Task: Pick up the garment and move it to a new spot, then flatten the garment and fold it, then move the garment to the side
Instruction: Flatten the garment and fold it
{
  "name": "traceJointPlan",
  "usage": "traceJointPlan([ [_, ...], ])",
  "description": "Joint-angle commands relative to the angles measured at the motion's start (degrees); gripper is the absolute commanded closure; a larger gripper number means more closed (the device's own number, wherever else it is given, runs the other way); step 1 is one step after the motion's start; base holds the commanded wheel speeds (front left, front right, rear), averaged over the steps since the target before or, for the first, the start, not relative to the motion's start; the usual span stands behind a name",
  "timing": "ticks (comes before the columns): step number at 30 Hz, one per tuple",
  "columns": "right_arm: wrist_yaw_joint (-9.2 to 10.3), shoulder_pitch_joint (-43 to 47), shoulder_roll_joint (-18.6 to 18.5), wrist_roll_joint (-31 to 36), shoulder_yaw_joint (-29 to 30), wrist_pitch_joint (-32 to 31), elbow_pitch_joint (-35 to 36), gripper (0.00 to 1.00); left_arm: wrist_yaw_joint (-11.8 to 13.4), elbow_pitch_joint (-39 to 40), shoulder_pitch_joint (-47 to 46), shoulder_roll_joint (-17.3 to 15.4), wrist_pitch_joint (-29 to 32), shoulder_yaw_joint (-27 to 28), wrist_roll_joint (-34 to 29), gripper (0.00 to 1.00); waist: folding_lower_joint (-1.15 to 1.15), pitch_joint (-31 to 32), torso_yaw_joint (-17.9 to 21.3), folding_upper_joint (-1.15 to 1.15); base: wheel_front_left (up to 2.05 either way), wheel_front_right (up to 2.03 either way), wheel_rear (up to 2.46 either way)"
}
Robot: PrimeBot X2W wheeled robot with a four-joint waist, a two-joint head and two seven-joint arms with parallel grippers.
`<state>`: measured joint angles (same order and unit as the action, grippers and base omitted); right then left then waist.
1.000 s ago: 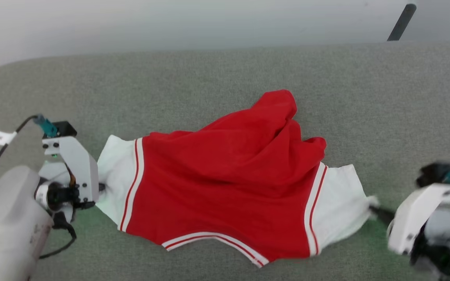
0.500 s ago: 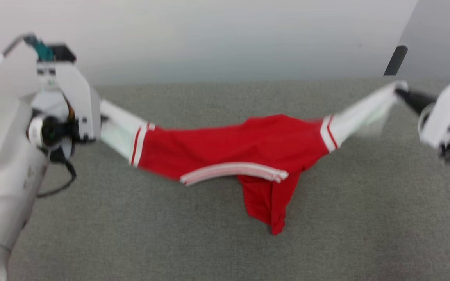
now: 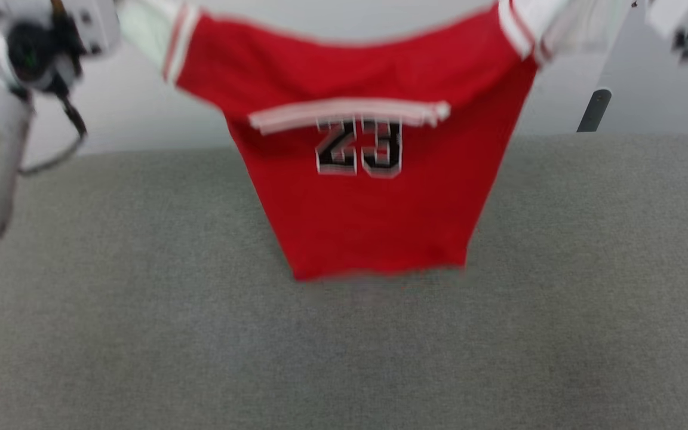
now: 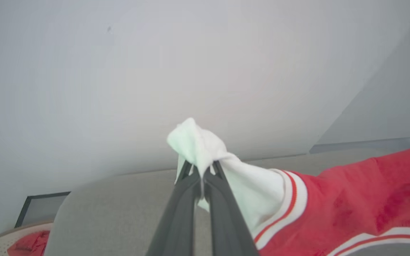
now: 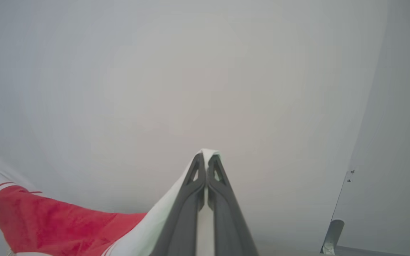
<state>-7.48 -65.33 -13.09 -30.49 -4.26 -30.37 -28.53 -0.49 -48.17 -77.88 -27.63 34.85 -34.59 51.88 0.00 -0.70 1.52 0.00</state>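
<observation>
The garment [image 3: 374,209] is a red jersey with white sleeves, striped trim and dark "23" lettering. It hangs spread in the air above the grey surface, its lower hem just over it, stretched between both arms at the top of the head view. My left gripper [image 4: 202,170] is shut on the bunched end of one white sleeve [image 4: 247,188]. The other white sleeve [image 5: 148,227] is pinched in my right gripper [image 5: 206,159], whose fingers are closed on the cloth. The left wrist [image 3: 39,48] is at the upper left, the right wrist [image 3: 687,24] at the upper right.
A wide grey padded surface [image 3: 344,358] lies below the garment, backed by a pale wall. A dark post [image 3: 595,110] stands behind its far right edge. A pale basket with a scrap of red cloth [image 4: 30,243] sits past the surface's end.
Both arms have lifted the garment off the surface by its sleeves; it went from lying crumpled to hanging spread with the lettering showing. The head camera has tilted up.
</observation>
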Motion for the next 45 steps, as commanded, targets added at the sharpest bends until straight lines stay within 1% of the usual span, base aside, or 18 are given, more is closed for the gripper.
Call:
traceJointPlan([
  [1,-0.02,-2.8,-0.3,0.4,-1.3,2.7,-2.2,1.0,-0.1,-0.7,-2.3,0.0,-1.5,0.1,-1.1,1.0,0.0,-0.2,0.2,0.0,0.0,0.0,0.0],
  [8,-0.02,-13.3,-0.5,0.0,-5.3,13.9,-11.8,1.0,0.7,-3.9,-10.1,1.0,-8.8,0.8,-3.5,1.0,0.0,-0.4,0.6,0.0,0.0,0.0,0.0],
  [9,-0.02,-13.3,-0.5,0.0,-5.3,13.9,-11.8,1.0,0.7,-3.9,-10.1,1.0,-8.8,0.8,-3.5,1.0,0.0,-0.4,0.6,0.0,0.0,0.0,0.0],
  [13,-0.02,-17.4,-0.4,-0.7,-7.1,18.5,-17.0,1.0,0.3,-5.7,-12.9,2.0,-12.0,0.7,-4.4,1.0,0.0,-0.4,0.6,0.0,0.0,0.0,0.0],
  [19,-0.02,-21.2,-0.5,-2.8,-10.5,21.6,-22.1,1.0,-0.5,-8.6,-15.4,3.0,-14.5,0.9,-4.3,1.0,0.0,-0.9,0.5,0.0,0.0,0.0,0.0],
  [23,-0.02,-23.8,-1.0,-4.9,-12.3,22.5,-24.6,1.0,-1.7,-10.1,-17.7,3.2,-16.8,1.2,-4.4,1.0,0.0,-3.4,0.4,0.0,0.0,0.0,0.0],
  [25,-0.02,-24.5,-1.3,-5.2,-12.7,22.7,-24.9,1.0,-1.9,-10.4,-18.2,3.3,-16.9,1.1,-4.4,1.0,0.0,-4.1,0.4,0.0,0.0,0.0,0.0],
  [29,-0.02,-27.7,-2.3,-6.0,-13.4,24.1,-25.8,1.0,-2.2,-10.8,-21.0,3.6,-17.6,1.0,-4.8,1.0,0.0,-8.5,0.3,0.0,0.0,0.0,0.0],
  [34,-0.02,-31.9,-2.9,-4.6,-14.2,28.0,-27.2,1.0,-1.5,-11.1,-25.0,3.7,-18.2,0.6,-5.7,1.0,0.0,-15.9,0.5,0.0,0.0,0.0,0.0],
  [38,-0.02,-35.7,-3.5,-2.1,-14.7,32.8,-28.2,1.0,-0.3,-10.2,-29.4,4.0,-21.8,0.7,-7.0,1.0,0.0,-22.9,0.6,0.0,0.0,0.0,0.0],
  [42,-0.01,-40.2,-4.3,1.0,-14.4,39.2,-29.8,1.0,0.3,-9.5,-34.4,4.4,-25.6,1.3,-8.0,1.0,0.0,-30.5,0.5,0.0,0.0,0.0,0.0],
  [45,-0.01,-43.6,-5.6,4.0,-14.2,43.0,-31.1,1.0,0.1,-9.0,-38.0,5.0,-29.1,1.7,-8.4,1.0,0.0,-36.7,-0.1,0.0,0.0,0.0,0.0],
])
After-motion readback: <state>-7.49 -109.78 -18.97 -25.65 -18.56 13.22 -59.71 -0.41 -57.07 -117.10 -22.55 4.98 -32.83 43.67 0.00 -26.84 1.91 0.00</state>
